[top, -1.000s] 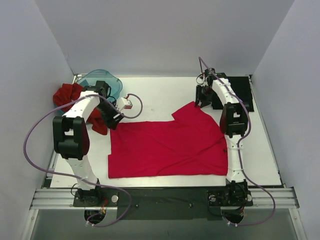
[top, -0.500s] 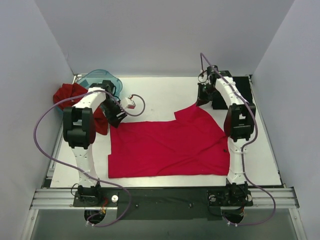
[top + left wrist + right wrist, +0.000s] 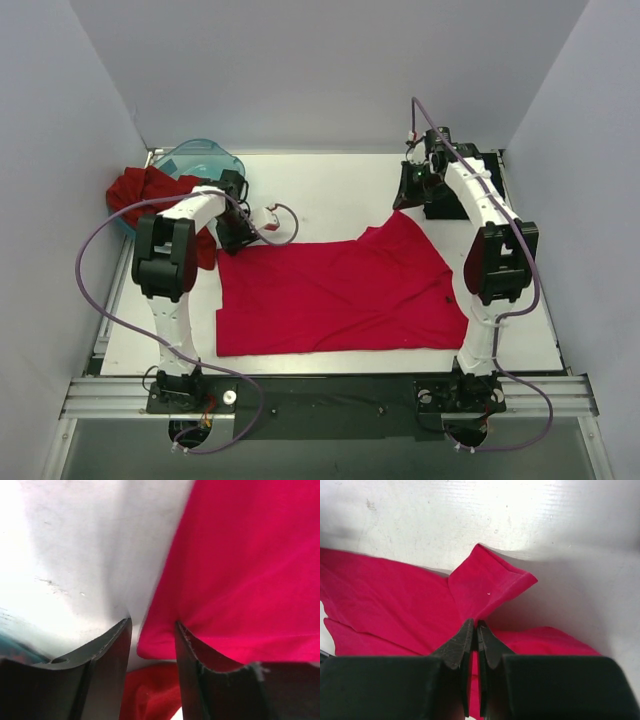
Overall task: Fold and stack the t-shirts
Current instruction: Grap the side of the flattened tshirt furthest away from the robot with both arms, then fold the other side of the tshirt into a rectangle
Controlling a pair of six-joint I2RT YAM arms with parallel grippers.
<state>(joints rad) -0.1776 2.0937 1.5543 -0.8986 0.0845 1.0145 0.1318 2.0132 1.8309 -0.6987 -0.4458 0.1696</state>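
Crimson tee (image 3: 340, 295): spread flat, unfolded.
Right gripper (image 3: 474, 630): pinched shut on its sleeve.
Left gripper (image 3: 152, 624): jaws apart, tee corner between them.
Progress: no fold made; stacking outstanding.

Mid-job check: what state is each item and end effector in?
crimson-pink t-shirt, spread open, unfolded, far-right sleeve pinched
brick-red t-shirt, crumpled, far left
black t-shirt, flat, partly hidden by right arm
teal tub, upright
left end effector, open astride crimson-pink t-shirt's corner
right end effector, shut on crimson-pink t-shirt
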